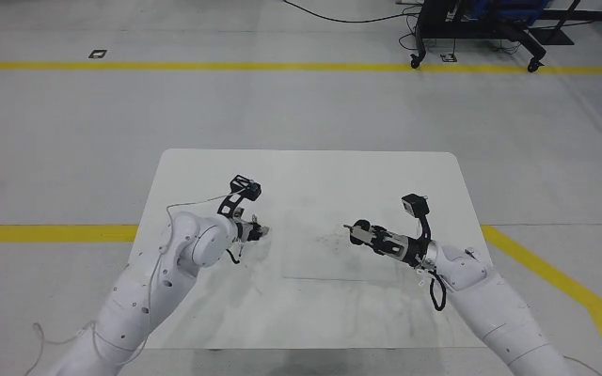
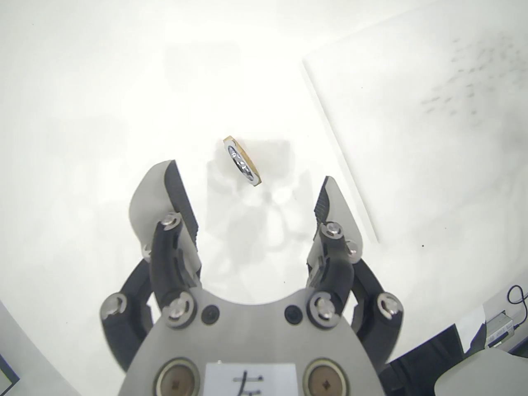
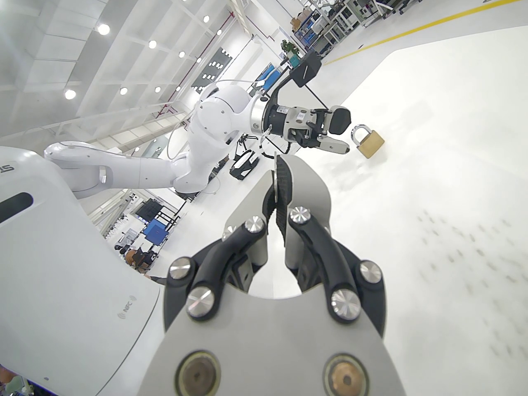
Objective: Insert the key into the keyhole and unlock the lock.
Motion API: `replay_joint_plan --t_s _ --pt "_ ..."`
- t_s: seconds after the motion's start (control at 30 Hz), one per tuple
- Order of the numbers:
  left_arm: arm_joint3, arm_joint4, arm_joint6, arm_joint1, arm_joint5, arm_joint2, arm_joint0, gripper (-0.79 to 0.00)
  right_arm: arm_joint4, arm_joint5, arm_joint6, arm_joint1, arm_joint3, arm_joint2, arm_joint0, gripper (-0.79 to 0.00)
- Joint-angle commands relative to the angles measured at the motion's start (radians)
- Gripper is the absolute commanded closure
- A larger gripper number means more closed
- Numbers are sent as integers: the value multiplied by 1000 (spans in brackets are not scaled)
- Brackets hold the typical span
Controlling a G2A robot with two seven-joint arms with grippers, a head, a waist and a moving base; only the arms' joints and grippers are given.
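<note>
Hovering left gripper (image 2: 249,177): its jaws are standing spread wide and low over the table (image 1: 310,179), gripping nothing, with the padlock (image 2: 242,160) sitting just beyond the tips.
Task's padlock: it is resting on the table at 9 o'clock from the table's middle. It has a brass body and a steel shackle that is looking closed, and neither of the left pads (image 2: 181,203) is touching it.
Clamped right gripper (image 3: 277,175): its fingers are pressing together at 3 o'clock from the table's middle. The tips are aiming toward 9 o'clock, straight at the padlock but well apart from it.
Pinched key (image 3: 273,186): a thin pale sliver is peeking out between the right fingers, and I'm reading that as the key, held edge-on.
Risk to the padlock: nothing is bracing it, so a push from the key is likely sending it skidding. The left jaws are needing to close on the body first, and an off-centre squeeze is risking a tip or a spin.
Risk to the key: so little metal is being held that it could be twisting on contact and missing the slot.
Hard to make out: I can't tell which face is carrying the keyhole. The fingers are covering the key's blade and angle. I can't settle whether the padlock is lying flat or leaning on an edge.
</note>
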Motion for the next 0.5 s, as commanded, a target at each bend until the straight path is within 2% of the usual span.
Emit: replay_joint_plan --t_s 0.0,0.17,0.47 --pt "16 3 -8 -8 10 17 -15 -363 0 0 0 0 0 0 0 0" --pt "48 23 -14 -24 42 43 -45 -351 0 0 0 0 0 0 0 0" --pt "84 32 -28 -48 72 72 -75 -274 0 0 0 0 0 0 0 0"
